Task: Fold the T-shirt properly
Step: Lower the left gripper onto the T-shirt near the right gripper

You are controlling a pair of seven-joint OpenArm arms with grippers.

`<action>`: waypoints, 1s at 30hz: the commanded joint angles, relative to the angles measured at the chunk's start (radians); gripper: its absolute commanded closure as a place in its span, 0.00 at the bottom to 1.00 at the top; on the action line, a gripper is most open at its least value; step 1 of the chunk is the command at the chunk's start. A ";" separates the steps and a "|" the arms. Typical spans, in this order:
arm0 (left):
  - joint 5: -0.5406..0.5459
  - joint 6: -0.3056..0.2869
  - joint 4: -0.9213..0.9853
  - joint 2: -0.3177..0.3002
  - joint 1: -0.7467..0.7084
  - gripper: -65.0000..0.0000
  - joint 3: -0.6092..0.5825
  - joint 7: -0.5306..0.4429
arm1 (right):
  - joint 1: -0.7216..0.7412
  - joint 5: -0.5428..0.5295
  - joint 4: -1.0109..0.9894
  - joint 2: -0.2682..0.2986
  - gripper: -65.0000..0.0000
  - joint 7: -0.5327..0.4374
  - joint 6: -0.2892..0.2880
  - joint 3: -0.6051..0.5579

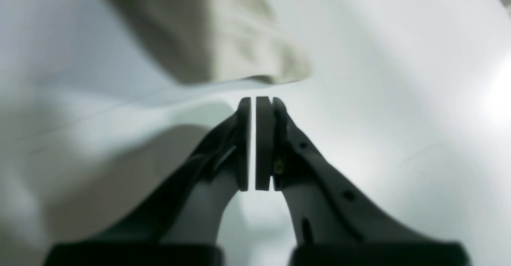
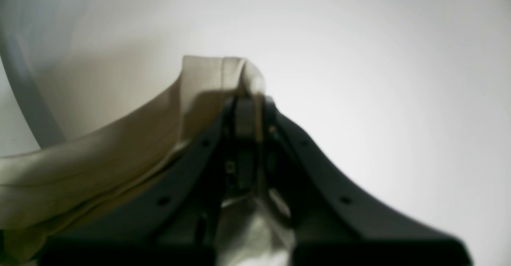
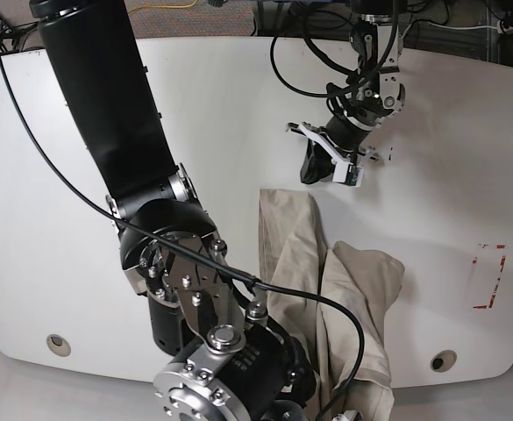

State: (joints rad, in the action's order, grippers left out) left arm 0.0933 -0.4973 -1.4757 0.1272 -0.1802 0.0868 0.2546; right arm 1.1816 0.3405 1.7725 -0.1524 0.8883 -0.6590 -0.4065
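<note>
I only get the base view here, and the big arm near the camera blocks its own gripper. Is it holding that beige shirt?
Observer: Yes. The right wrist view shows the right gripper shut on a folded edge of the T-shirt.
Operator: And the far arm, does it grip anything?
Observer: No. In the left wrist view the left gripper is shut on nothing, with the cloth lying just beyond its tips.
Operator: What is under that one?
Observer: The white table.

Base view looks down over the table (image 3: 28,175); wrist views sit close behind each gripper.
</note>
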 commanded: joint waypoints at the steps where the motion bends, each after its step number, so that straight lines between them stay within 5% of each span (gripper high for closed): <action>1: 0.015 -0.008 -0.029 0.007 0.011 1.00 0.006 -0.019 | 0.039 0.013 0.008 -0.005 1.00 -0.016 0.012 0.008; 6: 0.013 -0.008 -0.019 0.010 0.014 0.99 0.014 -0.019 | 0.039 0.015 0.008 -0.005 1.00 -0.016 0.012 0.008; 8: 0.015 -0.013 -0.015 0.010 0.015 0.89 0.012 -0.019 | 0.039 0.015 0.008 -0.005 1.00 -0.016 0.012 0.008; 16: 0.015 -0.007 -0.012 0.030 0.026 0.21 0.018 -0.019 | 0.039 0.015 0.008 -0.005 1.00 -0.016 0.012 0.008; 30: 0.013 -0.007 0.096 0.030 0.095 0.22 0.000 -0.019 | 0.030 0.015 0.010 -0.005 1.00 -0.016 0.012 0.008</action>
State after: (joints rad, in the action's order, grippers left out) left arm 0.0917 -0.4950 -1.3945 0.1513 -0.1154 0.0952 0.2565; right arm 1.1786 0.3401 1.7725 -0.1535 0.8898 -0.6586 -0.4057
